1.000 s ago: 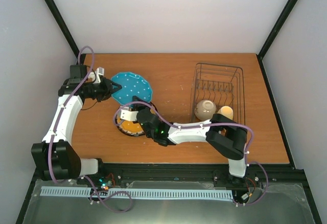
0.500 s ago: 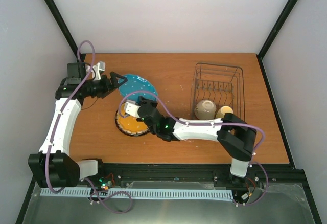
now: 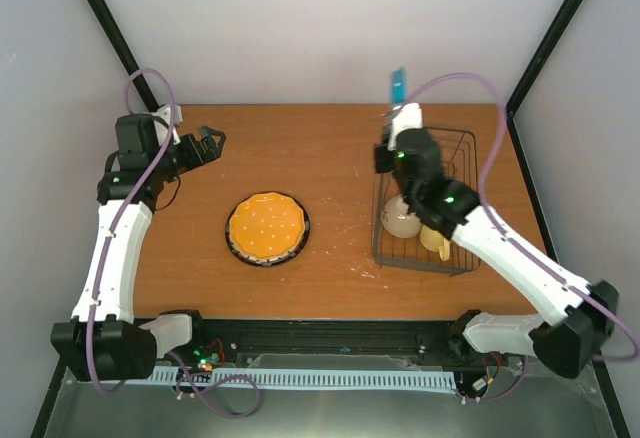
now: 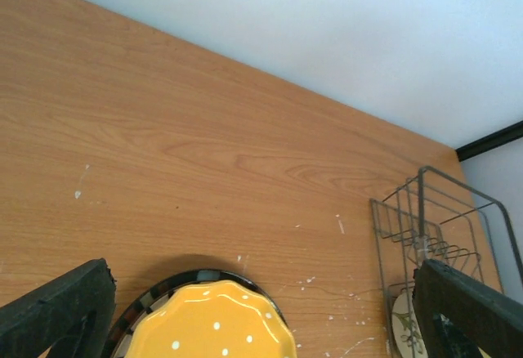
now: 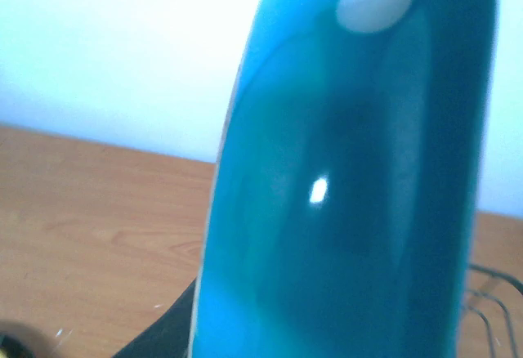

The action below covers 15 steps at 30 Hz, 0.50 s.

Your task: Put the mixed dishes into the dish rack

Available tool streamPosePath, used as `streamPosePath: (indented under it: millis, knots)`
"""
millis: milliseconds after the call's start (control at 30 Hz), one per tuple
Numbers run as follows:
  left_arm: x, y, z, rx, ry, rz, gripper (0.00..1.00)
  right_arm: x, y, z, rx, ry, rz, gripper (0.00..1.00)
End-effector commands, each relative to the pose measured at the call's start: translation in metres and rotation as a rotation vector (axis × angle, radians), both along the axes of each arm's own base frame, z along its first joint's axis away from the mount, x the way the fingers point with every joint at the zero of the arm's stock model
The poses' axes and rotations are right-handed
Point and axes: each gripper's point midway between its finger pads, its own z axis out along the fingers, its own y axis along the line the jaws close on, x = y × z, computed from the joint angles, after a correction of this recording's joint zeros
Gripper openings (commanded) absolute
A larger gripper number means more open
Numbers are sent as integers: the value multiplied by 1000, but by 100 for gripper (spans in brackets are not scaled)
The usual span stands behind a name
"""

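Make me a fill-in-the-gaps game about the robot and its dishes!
1. The right gripper grips the round teal plate with white dots near the dark grey wire dish rack; the left gripper is ____.
2. The dotted orange-yellow round plate lies on a white plate with black ____.
3. The rack holds ____ dishes: the small cream-white bowl and the yellow handled mug.
Missing words: open, stripes, two.
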Motion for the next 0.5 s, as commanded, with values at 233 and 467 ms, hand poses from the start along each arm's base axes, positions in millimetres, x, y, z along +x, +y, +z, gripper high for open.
streamPosePath:
  millis: [233, 467]
  knots:
    - [12, 4, -35, 12, 40, -4, 100, -1, -79, -8, 414, 250, -77, 3]
    - [12, 6, -45, 12, 62, -7, 100, 10, -78, -46, 456, 372, -41, 3]
